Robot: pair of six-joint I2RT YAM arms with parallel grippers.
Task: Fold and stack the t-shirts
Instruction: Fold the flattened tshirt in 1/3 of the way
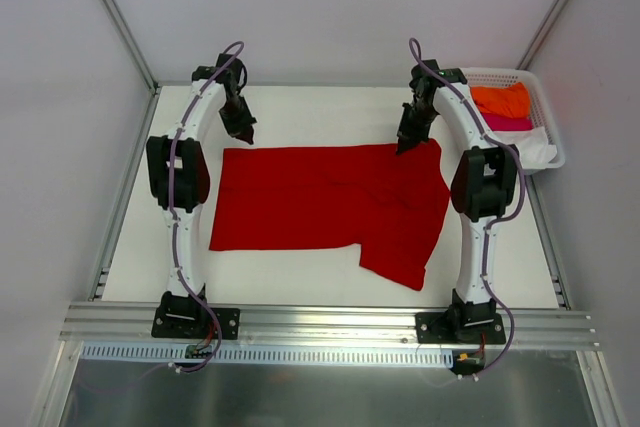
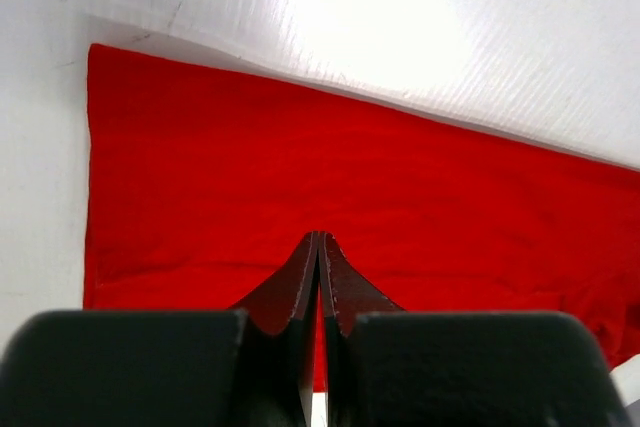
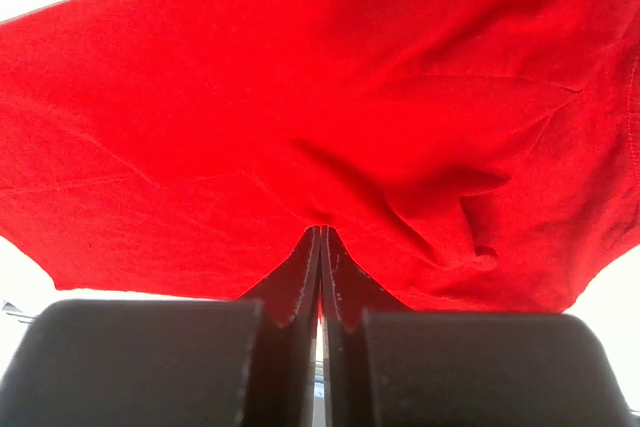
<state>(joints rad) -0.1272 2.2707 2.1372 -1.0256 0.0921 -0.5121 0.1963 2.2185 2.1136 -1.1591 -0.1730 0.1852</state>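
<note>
1. The red t-shirt [image 1: 320, 197] lay spread on the counter [image 1: 300, 112], not yet folded
2. The right tool [image 1: 405, 144] was closed above its far edge; the left tool [image 1: 244, 133] was closed, grip on cloth unconfirmed
3. The orange t-shirt [image 1: 502, 99], pink t-shirt [image 1: 510, 123] and white t-shirt [image 1: 535, 150] sat in the basket [image 1: 500, 72]; no stack begun

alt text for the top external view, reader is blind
A red t-shirt lies spread on a white table. The right gripper hovers shut near its far right corner; the left gripper is shut just beyond its far edge. A white basket holding shirts sits far right.
</note>
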